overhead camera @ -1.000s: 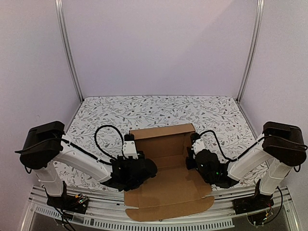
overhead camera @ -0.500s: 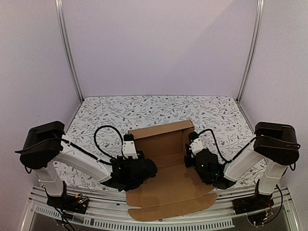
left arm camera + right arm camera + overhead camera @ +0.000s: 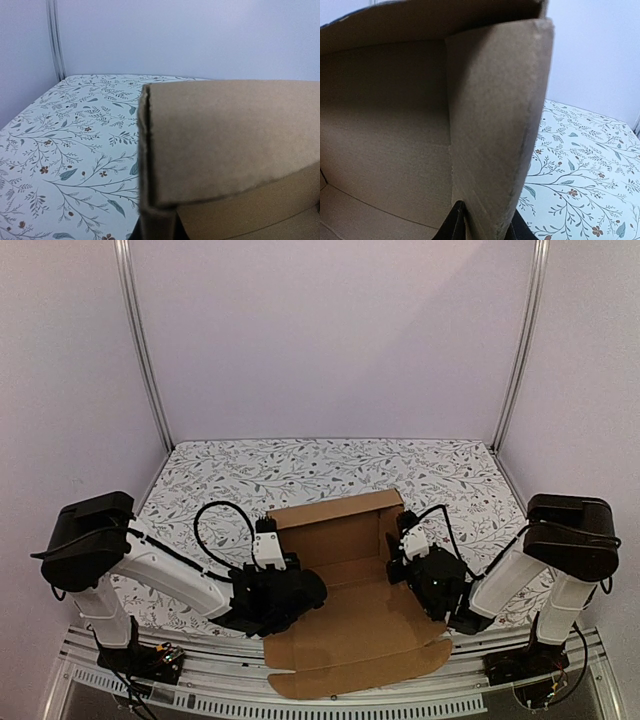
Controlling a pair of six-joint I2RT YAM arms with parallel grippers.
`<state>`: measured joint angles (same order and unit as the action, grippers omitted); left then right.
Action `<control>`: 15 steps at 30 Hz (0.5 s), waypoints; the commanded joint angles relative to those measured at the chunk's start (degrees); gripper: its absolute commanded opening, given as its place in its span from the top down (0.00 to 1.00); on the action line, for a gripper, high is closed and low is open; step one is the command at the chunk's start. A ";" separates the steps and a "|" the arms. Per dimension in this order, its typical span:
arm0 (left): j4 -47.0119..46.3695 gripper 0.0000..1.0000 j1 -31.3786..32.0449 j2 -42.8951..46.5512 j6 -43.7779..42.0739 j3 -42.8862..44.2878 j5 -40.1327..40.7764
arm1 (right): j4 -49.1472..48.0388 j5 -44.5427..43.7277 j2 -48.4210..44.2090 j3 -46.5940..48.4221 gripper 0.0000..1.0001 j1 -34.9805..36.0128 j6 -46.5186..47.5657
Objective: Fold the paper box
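The paper box (image 3: 350,625) is a brown cardboard sheet, partly folded, lying between the arms near the table's front edge, with its back wall (image 3: 335,512) standing. My left gripper (image 3: 276,572) is at the box's left side. In the left wrist view it (image 3: 157,226) is shut on the upright left wall, whose flap (image 3: 230,140) fills most of the frame's right half. My right gripper (image 3: 399,562) is at the right side. In the right wrist view its dark fingers (image 3: 456,225) flank the upright right wall (image 3: 495,125).
A floral cloth (image 3: 200,480) covers the table. Aluminium posts (image 3: 140,350) stand at the back corners in front of plain walls. A metal rail (image 3: 150,665) runs along the near edge, and the box's front flap (image 3: 330,680) hangs over it.
My right arm has risen slightly with the right wall. The box's front has slid a little to the right and the back wall's right corner has risen. The left arm has stayed put.
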<state>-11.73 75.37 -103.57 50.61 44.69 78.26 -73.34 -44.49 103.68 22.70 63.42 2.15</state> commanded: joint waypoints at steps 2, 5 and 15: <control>1.62 1.00 -0.01 -1.11 -0.78 -0.61 -6.12 | -4.23 7.20 0.12 -0.39 0.76 -0.41 0.67; 1.55 1.00 -0.13 -1.03 -0.93 -0.72 -6.06 | -4.11 7.75 0.24 -0.25 0.76 -0.97 0.58; -0.89 1.00 -0.05 -0.11 -2.29 -2.06 -7.12 | -3.88 8.52 3.20 2.55 0.79 -1.91 0.20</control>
<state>-12.43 75.24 -103.55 50.35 44.40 78.26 -75.02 -40.60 104.79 22.90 61.30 2.39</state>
